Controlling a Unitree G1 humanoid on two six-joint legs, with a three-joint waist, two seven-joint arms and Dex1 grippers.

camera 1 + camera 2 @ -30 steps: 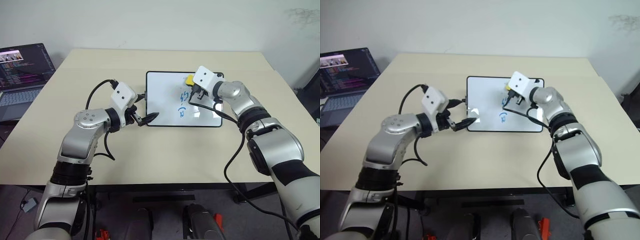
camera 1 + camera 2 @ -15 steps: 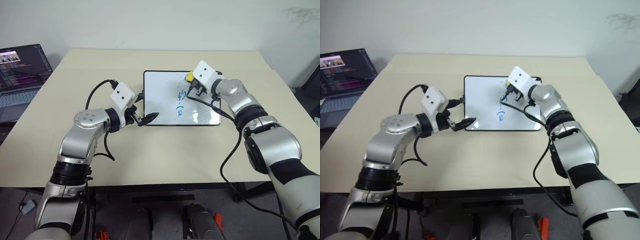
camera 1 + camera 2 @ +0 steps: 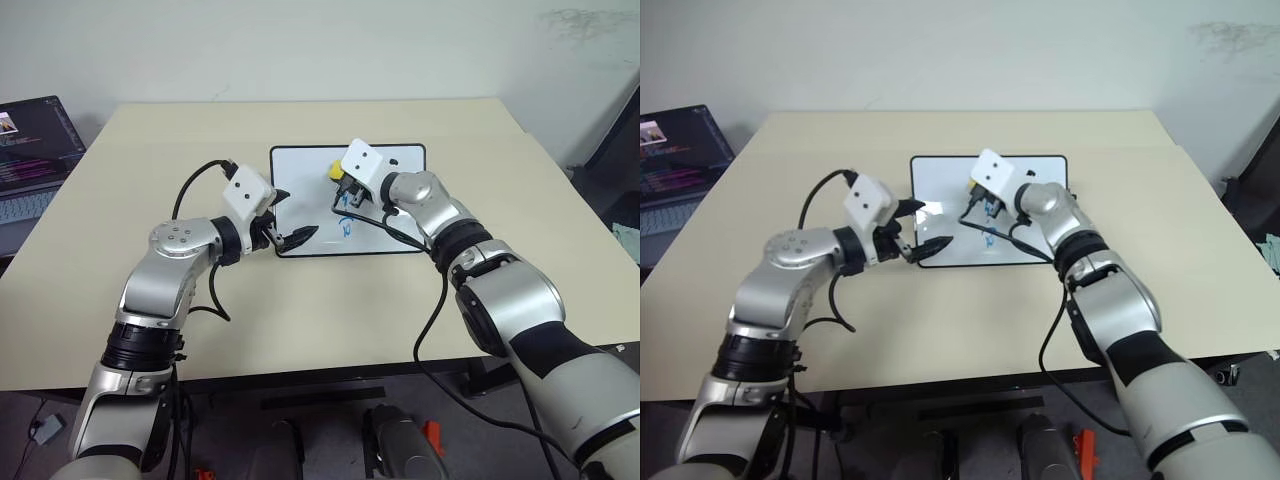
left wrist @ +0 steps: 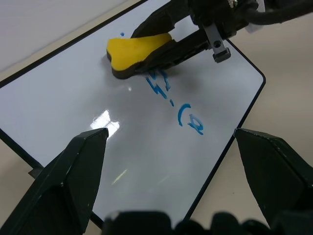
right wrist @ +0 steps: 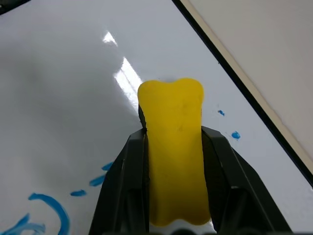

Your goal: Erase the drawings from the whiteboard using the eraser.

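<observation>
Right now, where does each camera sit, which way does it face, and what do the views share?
Left eye and right eye: on the head, looking forward and down at the table; both arms show.
Left wrist: on the left arm, looking along the open left pincer at the whiteboard.
Right wrist: on the right arm, looking along the right pincer shut on the eraser.
Shared: whiteboard, eraser, blue drawings.

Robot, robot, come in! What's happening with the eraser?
Right gripper shut on eraser, on whiteboard. Left gripper open. Drawings partly left. Nothing blocking.
</observation>
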